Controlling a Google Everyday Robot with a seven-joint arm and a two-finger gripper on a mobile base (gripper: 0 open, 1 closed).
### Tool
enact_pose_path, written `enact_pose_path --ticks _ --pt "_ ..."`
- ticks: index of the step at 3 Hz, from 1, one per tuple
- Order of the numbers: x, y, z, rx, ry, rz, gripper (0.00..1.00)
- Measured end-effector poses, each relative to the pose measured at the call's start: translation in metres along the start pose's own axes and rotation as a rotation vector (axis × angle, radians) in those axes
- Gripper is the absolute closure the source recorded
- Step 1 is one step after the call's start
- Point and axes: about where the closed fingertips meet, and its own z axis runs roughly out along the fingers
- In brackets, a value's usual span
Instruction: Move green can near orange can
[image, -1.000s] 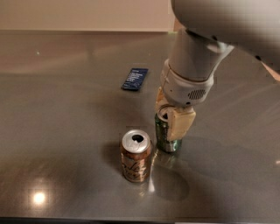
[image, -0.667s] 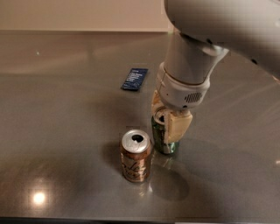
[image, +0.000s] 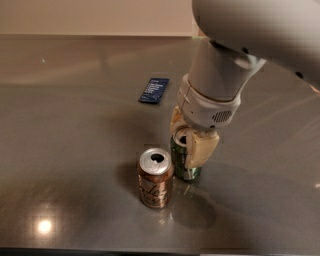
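Claw: the claw (image: 186, 139) hangs straight down from the arm over the middle-right of the bench (image: 70, 150), its two fingers on opposite sides of the green can's upper half, opening to let go of it.
Green can: the green can (image: 178, 162) stands upright directly beneath the claw, long axis vertical, base on or just off the bench; I cannot tell which.
Orange can: the orange can (image: 155, 185) stands upright, just beside the green can, to its left and nearer the camera; a narrow gap shows between them.
Deciding relation: the target lies left and forward of the claw, close by.
Judgement: the cans look near enough; letting go without tipping either is likely what remains.
Elsewhere: a blue card (image: 154, 90) lies flat, well behind both.
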Motion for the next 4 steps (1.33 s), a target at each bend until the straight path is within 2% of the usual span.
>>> enact_pose_path --ticks 1,2,3,4 --pt "-0.0085 0.0052 -0.0019 0.015 -0.045 -0.021 0.36" --pt "-0.0122 0.0084 -0.0021 0.017 -0.064 -0.037 0.13" --pt "-0.0118 0.0098 -0.0018 0.026 -0.051 -0.051 0.00" --pt "-0.0119 0.0098 -0.0019 0.027 -0.051 -0.051 0.00"
